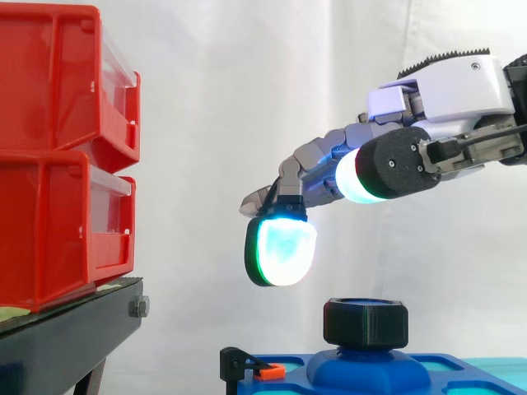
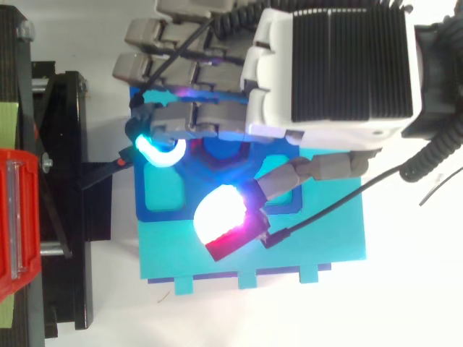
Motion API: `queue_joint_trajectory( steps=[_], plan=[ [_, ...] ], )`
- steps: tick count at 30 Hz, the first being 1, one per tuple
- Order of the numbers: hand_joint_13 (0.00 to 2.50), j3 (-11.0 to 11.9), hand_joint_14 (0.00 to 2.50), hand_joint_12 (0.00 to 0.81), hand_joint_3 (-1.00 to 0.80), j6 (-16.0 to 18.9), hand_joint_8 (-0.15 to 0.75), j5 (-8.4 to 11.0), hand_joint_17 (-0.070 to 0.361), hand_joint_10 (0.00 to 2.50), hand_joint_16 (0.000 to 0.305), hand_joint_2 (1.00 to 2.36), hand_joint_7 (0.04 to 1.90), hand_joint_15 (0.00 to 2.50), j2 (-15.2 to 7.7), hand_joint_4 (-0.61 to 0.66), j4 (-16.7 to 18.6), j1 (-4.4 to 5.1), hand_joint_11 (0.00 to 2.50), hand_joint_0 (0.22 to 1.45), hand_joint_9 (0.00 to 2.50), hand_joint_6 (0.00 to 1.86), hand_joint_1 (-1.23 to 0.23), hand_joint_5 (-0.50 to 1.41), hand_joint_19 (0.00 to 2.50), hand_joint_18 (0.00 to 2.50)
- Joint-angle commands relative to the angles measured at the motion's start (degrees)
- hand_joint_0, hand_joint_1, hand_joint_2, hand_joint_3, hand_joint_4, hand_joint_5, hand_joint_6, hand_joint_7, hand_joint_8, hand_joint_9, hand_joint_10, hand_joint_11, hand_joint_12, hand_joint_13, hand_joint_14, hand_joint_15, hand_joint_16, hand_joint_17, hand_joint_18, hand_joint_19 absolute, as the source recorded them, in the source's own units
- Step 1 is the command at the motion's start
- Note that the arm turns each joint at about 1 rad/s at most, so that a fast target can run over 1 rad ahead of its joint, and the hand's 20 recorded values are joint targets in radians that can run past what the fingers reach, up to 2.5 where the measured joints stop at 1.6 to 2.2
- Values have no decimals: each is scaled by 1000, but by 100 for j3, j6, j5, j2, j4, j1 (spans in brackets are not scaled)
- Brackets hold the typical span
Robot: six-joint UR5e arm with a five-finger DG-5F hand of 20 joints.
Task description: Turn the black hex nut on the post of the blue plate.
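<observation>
1. Robot hand reaches in from three o'clock, fingers loosely spread, holding nothing, hovering above the nut.
2. Blue plate lies at six o'clock.
3. Black hex nut sits on the plate's post at five o'clock from the lowest fingertip, untouched. It looks rigid and light; pinch opposite flats.

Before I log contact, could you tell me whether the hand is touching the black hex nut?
No, in the side view the hand hangs above the black hex nut with white curtain visible between them.
</observation>
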Motion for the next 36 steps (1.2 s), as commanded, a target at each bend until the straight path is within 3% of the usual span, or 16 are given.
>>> queue_joint_trajectory(
  steps=[1, 22, 31, 36],
  plan=[
    [118, 6, 0, 350, -500, 2, 210, 19, 126, 0, 56, 1000, 937, 17, 7, 170, -116, 29, 0, 445, 147, 503, -207, -214, 53, 0],
    [121, -47, 0, 347, -500, -7, 213, -16, 126, 0, 56, 1000, 921, 20, -2, 168, -256, -120, 0, 448, 156, 503, -207, -217, 54, 0],
    [129, -153, 0, 348, -500, -33, 212, -60, 125, 0, 56, 1000, 923, 19, 7, 167, -318, -269, 0, 449, 158, 503, -210, -216, 52, 0],
    [131, -153, 0, 348, -500, -94, 212, -306, 126, 0, 56, 1000, 924, 18, 7, 167, -309, -392, 0, 450, 158, 503, -211, -217, 58, 0]
  ],
)
